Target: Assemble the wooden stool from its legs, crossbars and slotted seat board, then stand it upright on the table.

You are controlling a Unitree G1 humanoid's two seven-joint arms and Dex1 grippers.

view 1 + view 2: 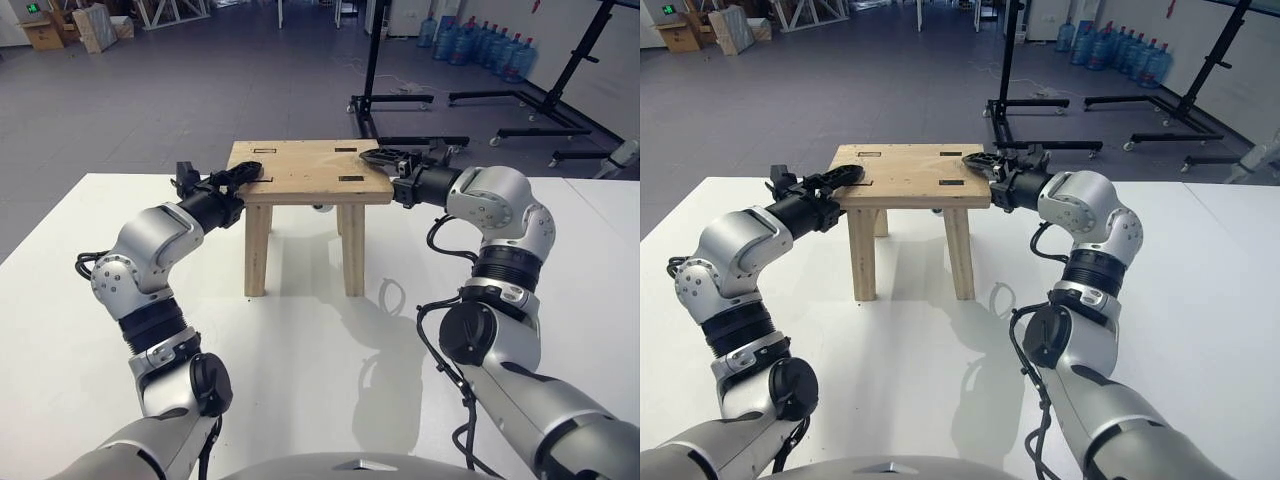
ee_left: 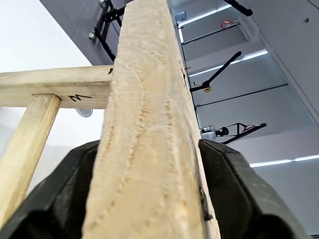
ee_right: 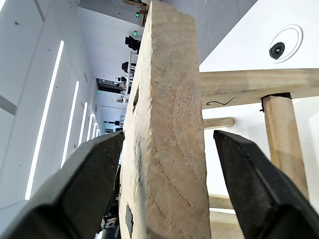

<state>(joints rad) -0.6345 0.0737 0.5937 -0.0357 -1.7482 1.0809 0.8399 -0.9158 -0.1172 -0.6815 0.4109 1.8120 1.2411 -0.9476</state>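
The stool (image 1: 300, 215) stands upright on the desk (image 1: 300, 390). The left gripper (image 1: 248, 174) has its jaws loose around one edge of the seat board (image 1: 300, 165); the right gripper (image 1: 374, 158) sits with jaws slack astride the opposite edge. A slow, level release should avoid tipping.

A bare workshop hall: grey floor (image 1: 200, 90), black wheeled stands (image 1: 376, 60), water jugs (image 1: 482, 45), cardboard boxes (image 1: 45, 35).

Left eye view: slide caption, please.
Left gripper and right gripper straddle opposite edges of the seat board on the upright stool.
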